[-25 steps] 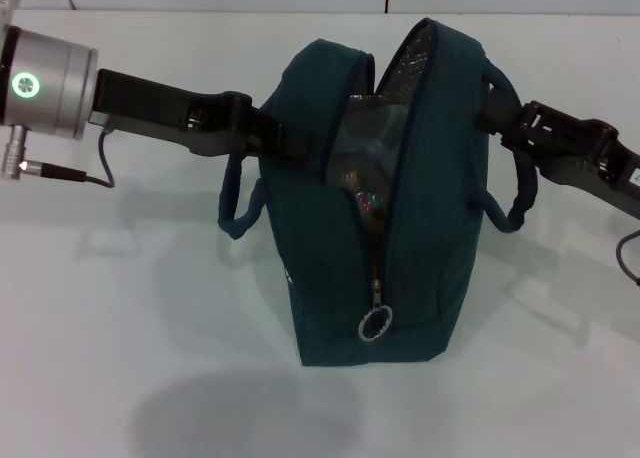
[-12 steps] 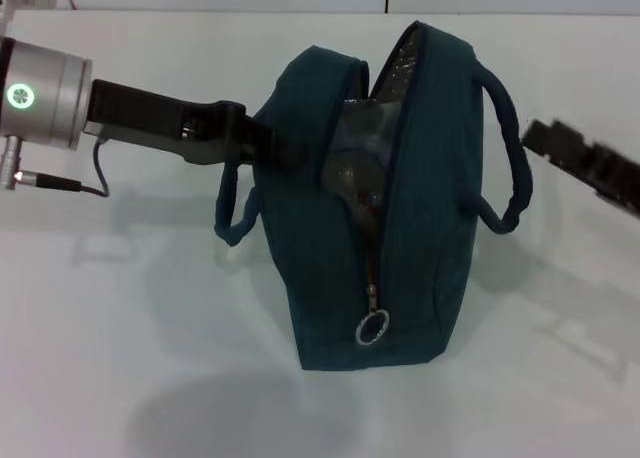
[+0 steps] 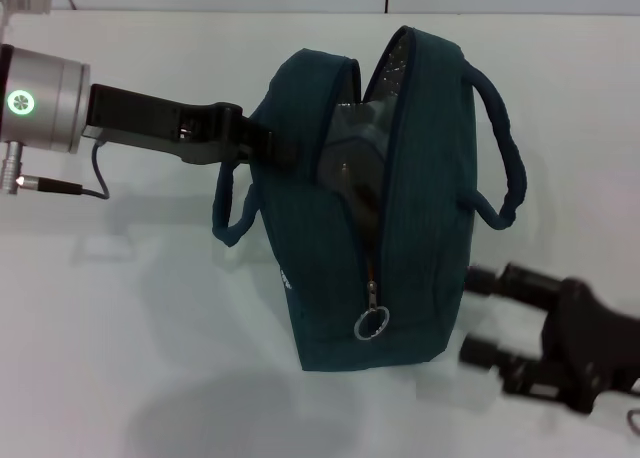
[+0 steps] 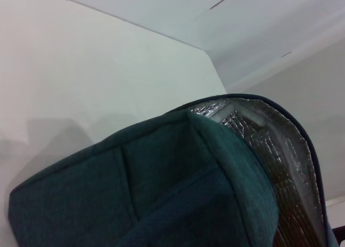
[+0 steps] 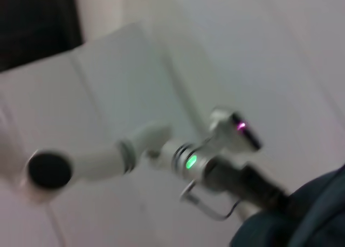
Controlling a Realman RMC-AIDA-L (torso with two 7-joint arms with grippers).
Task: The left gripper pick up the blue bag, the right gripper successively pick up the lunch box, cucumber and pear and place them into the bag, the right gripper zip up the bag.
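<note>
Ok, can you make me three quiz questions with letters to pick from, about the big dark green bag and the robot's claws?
1. Where is the right gripper?
A. low beside the bag's zip end
B. inside the bag
C. on a handle

2. What colour is the light on the left arm's silver cylindrical joint?
A. red
B. green
C. yellow

3. How is the zip of the dark teal fabric blue bag?
A. closed
B. mostly open
C. torn off

Answers: 1 A, the black claw sits low by the bag's near corner. 2 B, a green ring glows. 3 B, foil lining shows and the silver ring pull hangs low.
</note>
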